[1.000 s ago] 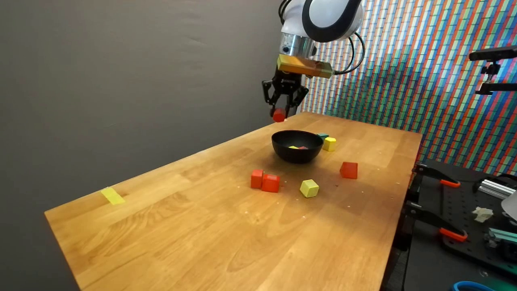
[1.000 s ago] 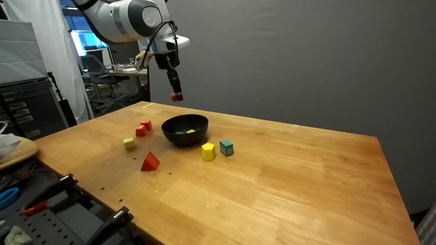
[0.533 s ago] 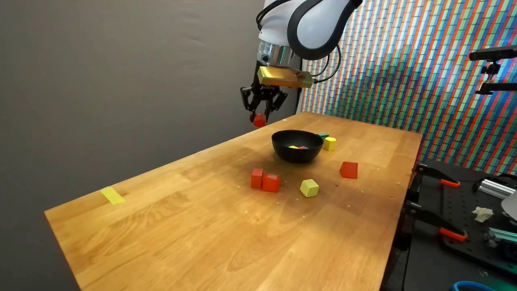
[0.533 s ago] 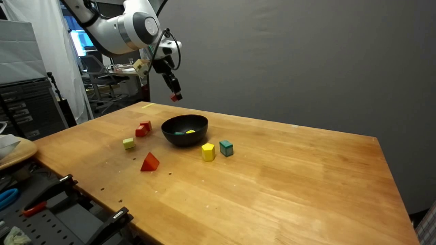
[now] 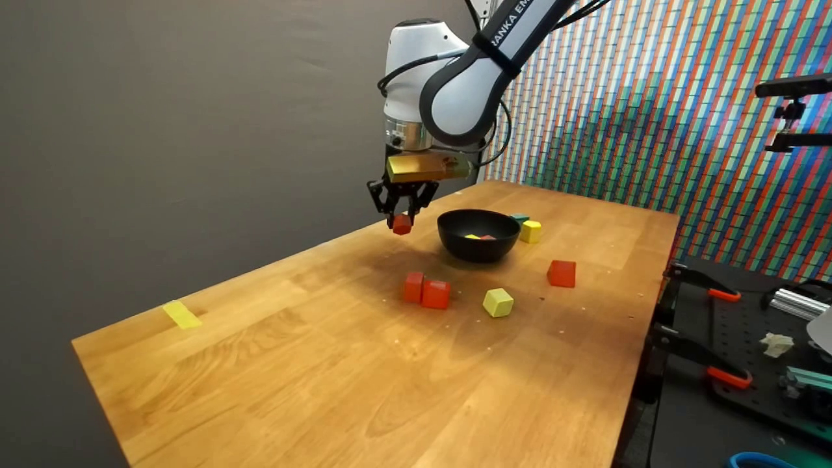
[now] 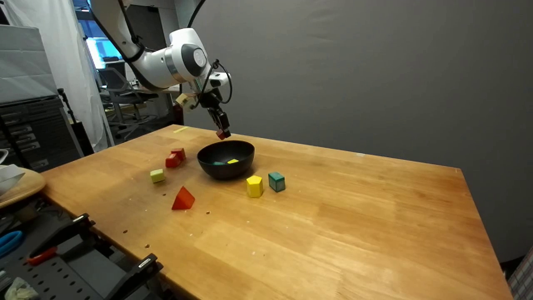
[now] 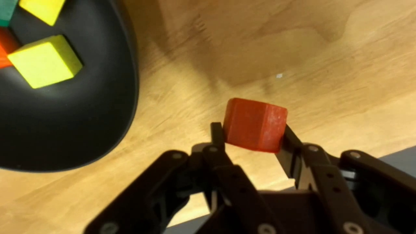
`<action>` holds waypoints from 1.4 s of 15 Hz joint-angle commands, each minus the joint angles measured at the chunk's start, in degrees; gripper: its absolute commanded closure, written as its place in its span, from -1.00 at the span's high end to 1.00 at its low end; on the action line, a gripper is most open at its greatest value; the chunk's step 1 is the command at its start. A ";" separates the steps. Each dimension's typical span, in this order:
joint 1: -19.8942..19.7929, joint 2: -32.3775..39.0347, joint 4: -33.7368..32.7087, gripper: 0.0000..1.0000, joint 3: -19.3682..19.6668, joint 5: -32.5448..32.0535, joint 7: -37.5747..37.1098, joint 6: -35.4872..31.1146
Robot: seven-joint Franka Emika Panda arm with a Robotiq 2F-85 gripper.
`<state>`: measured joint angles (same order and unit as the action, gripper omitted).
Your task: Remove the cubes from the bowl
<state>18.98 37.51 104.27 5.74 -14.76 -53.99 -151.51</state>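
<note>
My gripper (image 5: 402, 216) is shut on a red block (image 7: 255, 125) with several flat sides. It holds the block above the table, beside the black bowl (image 5: 478, 250), near the table's back edge. In the wrist view the bowl (image 7: 107, 143) is at the left, apart from the gripper. Inside it lie a yellow cube (image 7: 44, 65), a red piece (image 7: 5, 47), another yellow piece (image 7: 45, 8) and a teal piece (image 7: 6, 11); some are cut off by the frame. On the table are two touching red cubes (image 5: 435, 295) and a yellow-green cube (image 5: 498, 303).
A red wedge (image 6: 183, 198), a yellow pentagonal block (image 6: 255, 186) and a teal block (image 6: 277, 181) stand on the table around the bowl. Yellow tape (image 5: 182, 314) is stuck near the far-left table edge. Black clamps (image 5: 702, 356) sit along the table's side. A grey wall lies behind.
The gripper, still holding the red block, has moved left and down in an exterior view, to beside the bowl and lower over the table. The bowl and the other blocks have not moved.
</note>
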 commanded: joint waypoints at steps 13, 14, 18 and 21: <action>-11.41 -13.66 10.89 0.91 -2.33 16.67 7.38 14.74; -12.75 -13.41 11.55 0.85 -2.45 18.80 7.88 14.64; -15.98 -12.17 13.75 0.31 -2.48 25.23 9.40 13.61; -16.34 -11.68 15.10 -0.25 -2.65 28.27 9.31 12.53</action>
<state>3.56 26.22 117.66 4.26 10.22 -45.64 -136.86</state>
